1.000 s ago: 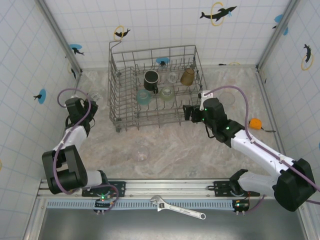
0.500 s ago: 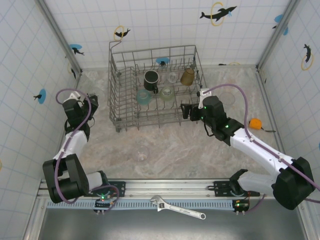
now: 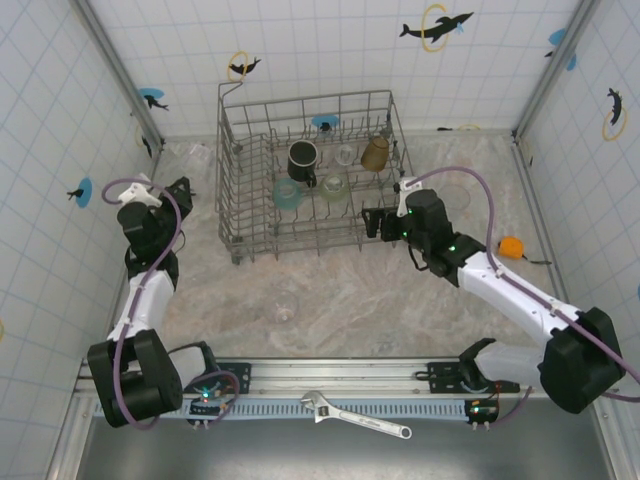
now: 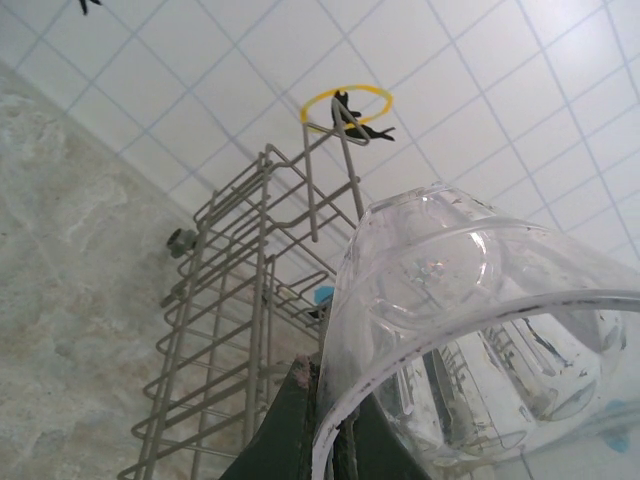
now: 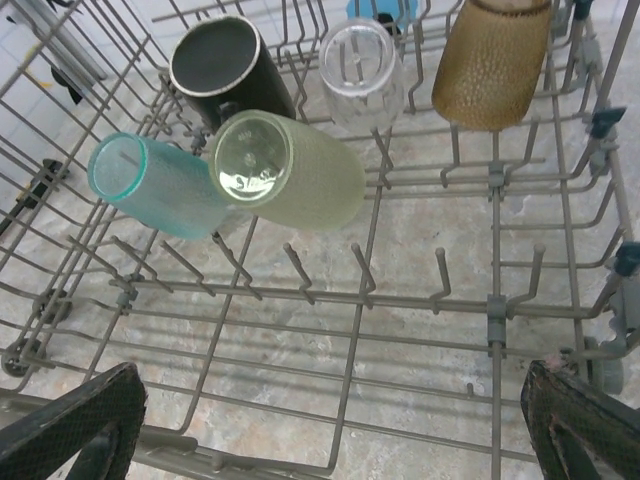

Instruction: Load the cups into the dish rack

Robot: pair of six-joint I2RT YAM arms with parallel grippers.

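We find the left gripper (image 4: 322, 425) pinching the rim of a clear glass cup (image 4: 470, 320), just left of the grey wire dish rack (image 3: 228, 180); the right gripper (image 5: 330, 430) stands spread at the rack's near edge.

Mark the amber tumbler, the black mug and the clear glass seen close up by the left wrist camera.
amber tumbler (image 5: 490, 65), right wrist view, on its textured side wall.
black mug (image 5: 213, 58), right wrist view, on the round end facing the camera.
clear glass (image 4: 470, 320), left wrist view, on its curved wall.
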